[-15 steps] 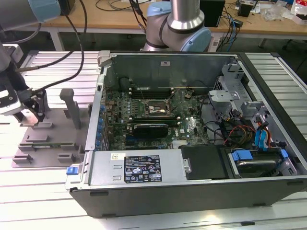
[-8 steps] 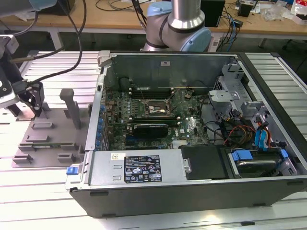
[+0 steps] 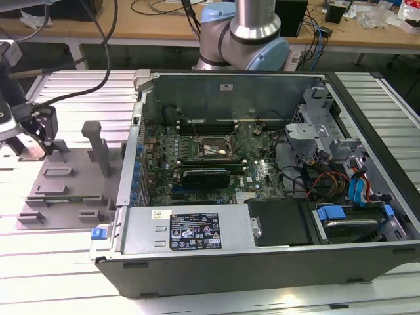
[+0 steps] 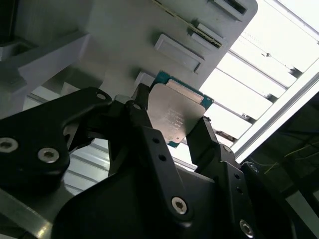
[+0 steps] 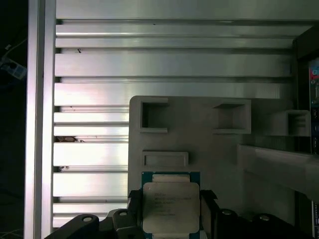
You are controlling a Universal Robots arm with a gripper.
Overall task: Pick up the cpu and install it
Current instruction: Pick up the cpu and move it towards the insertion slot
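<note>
The cpu (image 5: 171, 206) sits squarely between the 2 black fingers (image 5: 207, 206) of the gripper (image 5: 172, 199), just above the grey fixture (image 5: 199, 149). The second wrist view shows its silver top tilted, green edge visible, with a finger pressed against each of 2 opposite sides: the gripper is clamped on the cpu. The exterior view places the gripper (image 3: 42, 128) at the frame's far left over the fixture, well apart from the open computer case (image 3: 262, 164) at centre and right.
</note>
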